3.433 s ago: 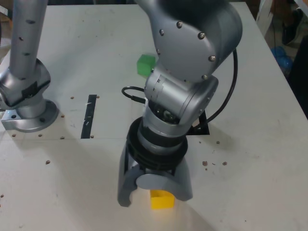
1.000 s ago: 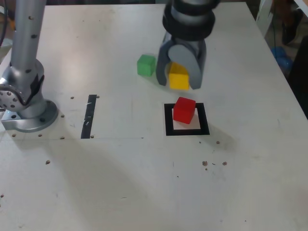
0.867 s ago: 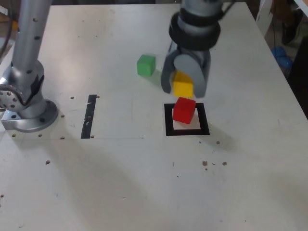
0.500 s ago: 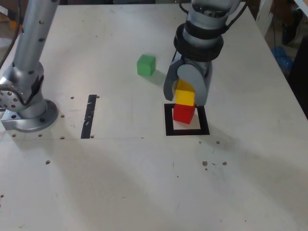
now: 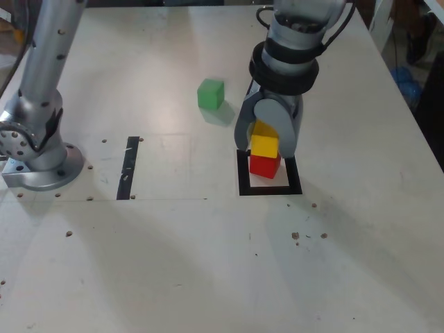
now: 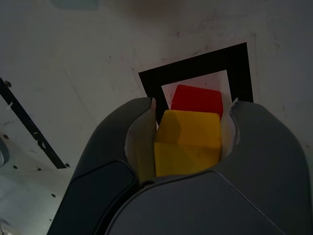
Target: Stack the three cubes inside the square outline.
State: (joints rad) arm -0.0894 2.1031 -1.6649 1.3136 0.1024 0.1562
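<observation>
While the gripper [image 5: 264, 141] pinches the yellow cube [image 5: 264, 146] between its jaws, that cube sits directly over the red cube [image 5: 264, 165], apparently touching. Red rests inside the square outline [image 5: 243, 182]. Green cube [image 5: 210, 93] lies apart, toward the exterior view's upper left, next to fetch.

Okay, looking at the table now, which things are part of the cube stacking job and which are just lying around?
Part of the job:
yellow cube, held in the gripper
red cube, under it
green cube, apart on the table
square outline

Just lying about:
black tape strip
small dark specks on the table
</observation>
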